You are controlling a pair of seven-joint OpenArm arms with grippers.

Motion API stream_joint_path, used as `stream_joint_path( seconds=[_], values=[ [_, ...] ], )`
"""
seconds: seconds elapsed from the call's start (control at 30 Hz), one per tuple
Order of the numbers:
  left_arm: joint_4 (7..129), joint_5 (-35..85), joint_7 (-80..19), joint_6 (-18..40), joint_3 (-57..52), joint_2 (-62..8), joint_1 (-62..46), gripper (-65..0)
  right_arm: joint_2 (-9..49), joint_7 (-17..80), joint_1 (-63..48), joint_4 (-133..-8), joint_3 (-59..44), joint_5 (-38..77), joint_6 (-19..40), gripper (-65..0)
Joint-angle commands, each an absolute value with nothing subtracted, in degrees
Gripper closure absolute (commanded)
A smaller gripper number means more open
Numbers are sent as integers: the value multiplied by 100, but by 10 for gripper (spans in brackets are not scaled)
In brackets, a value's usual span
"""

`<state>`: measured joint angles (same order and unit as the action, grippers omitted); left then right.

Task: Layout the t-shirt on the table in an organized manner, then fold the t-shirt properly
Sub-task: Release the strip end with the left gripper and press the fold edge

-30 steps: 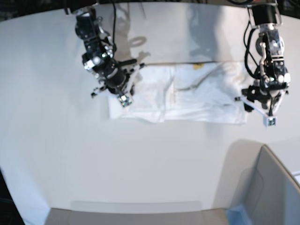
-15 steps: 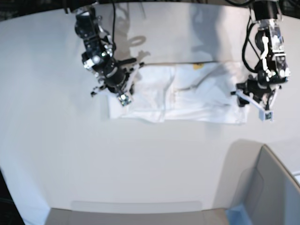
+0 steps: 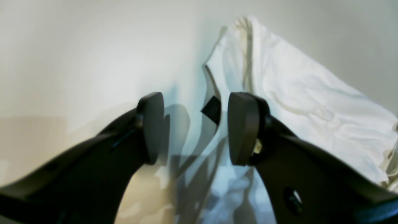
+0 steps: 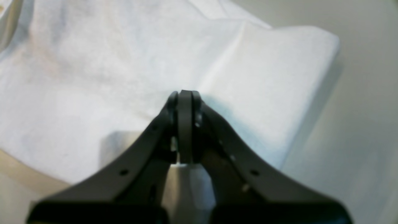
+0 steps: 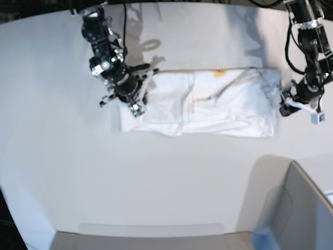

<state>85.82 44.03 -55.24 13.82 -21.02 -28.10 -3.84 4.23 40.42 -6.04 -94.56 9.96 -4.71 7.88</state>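
left pincer gaping beside t-shirt edge, lining up a pinch | right pincer clenched, raised above cloth

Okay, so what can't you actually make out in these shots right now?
- White cotton t-shirt: front print hidden, folded inward; base view shows only an orange speck.
- Right end effector: its shut fingers hide any pinched cloth, right wrist view.
- Left end effector: blurred close-up; small black tag unreadable.

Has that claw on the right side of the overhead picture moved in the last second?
Yes. The left gripper has drawn sideways off the t-shirt, away from its end and toward the picture's right edge. It now hangs open over the bare table.
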Motion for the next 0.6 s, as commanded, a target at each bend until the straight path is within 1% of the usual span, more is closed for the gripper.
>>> stream_joint_path(
  seconds=[0.0,0.2,0.33,0.4,0.43,0.5,0.57],
  values=[
    [8637,4444,-5464,1429,-2132,-2897,-347,-313,426,4022,-585,-9552,989,-479,778,0],
    [8444,4426,-5402,1455,-2114,-2782,-347,-303,426,4022,-585,-9552,989,-497,778,0],
    [8084,4418,-5218,1455,-2114,-2738,-347,-213,426,4022,-585,-9552,989,-497,778,0],
    [7802,4418,-5007,1455,-2114,-2598,-338,-177,426,4022,-585,-9552,989,-497,778,0],
    [7679,4418,-4971,1455,-2114,-2598,-338,-170,426,4022,-585,-9552,989,-497,778,0],
    [7565,4418,-4866,1455,-2114,-2589,-338,-175,426,4022,-585,-9552,989,-497,778,0],
    [7565,4418,-4857,1455,-2114,-2589,-338,-193,426,4022,-585,-9552,989,-497,778,0]
  ],
)
